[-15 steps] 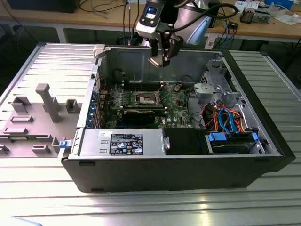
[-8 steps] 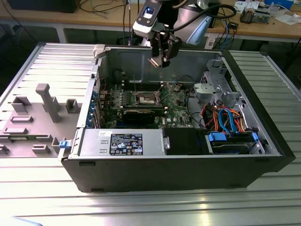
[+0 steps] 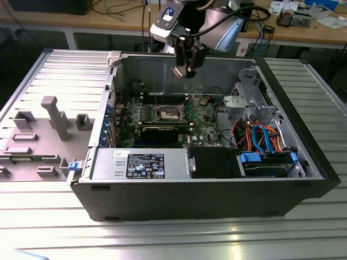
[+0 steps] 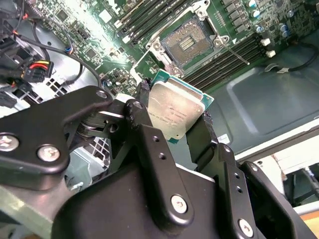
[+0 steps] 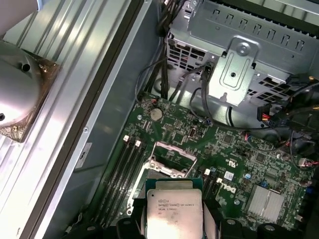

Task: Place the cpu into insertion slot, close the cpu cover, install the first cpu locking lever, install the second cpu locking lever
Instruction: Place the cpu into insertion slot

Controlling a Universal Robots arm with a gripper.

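Note:
My gripper [image 3: 184, 66] hangs above the open computer case, over the motherboard. It is shut on the cpu [image 4: 174, 112], a flat square chip with a silver top and a green edge, pinched by two opposite sides between black fingers [image 4: 144, 124]. In the first wrist view the cpu [image 5: 172, 211] sits between the fingers, just in front of the insertion slot [image 5: 168, 160]. The insertion slot [image 4: 192, 42] lies bare below, its dark centre exposed inside a silver rim on the green board. A thin locking lever [image 4: 238, 54] stands off beside it. I cannot tell the cpu cover from the rim.
A silver box with a black label [image 3: 145, 164] lies along the case's front wall. A silver drive cage [image 3: 248, 103] and orange and blue cables [image 3: 260, 135] fill the exterior view's right. Memory slots [image 4: 224, 59] flank the socket. A grey fixture [image 3: 54, 116] stands outside the case.

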